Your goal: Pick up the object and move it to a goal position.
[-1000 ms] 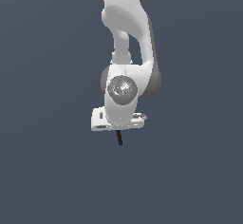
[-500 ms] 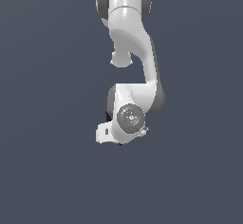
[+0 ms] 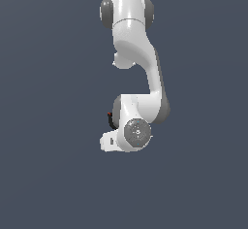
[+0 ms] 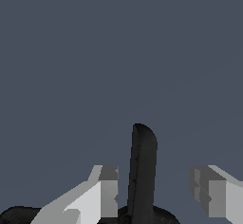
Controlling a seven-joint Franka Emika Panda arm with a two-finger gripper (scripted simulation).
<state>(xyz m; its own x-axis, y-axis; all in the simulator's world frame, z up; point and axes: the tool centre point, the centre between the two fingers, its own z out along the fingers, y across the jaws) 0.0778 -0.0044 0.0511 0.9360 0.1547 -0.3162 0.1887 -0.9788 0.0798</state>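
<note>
Simulated void: flat grey backdrop, no furnishings.

— How is your arm set?
— My arm (image 3: 138, 73) hangs down from its top joint, folding back at the wrist (image 3: 137, 131).
— And your end effector?
— My end effector (image 4: 154, 192) has its two fingers (image 4: 107, 190) spread apart, one on each side.

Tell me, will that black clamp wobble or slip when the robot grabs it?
The clamp looks hard, so probably stiff, not floppy. Its thin handle might twist between the fingers, which look apart from it. Small, so likely light.
</note>
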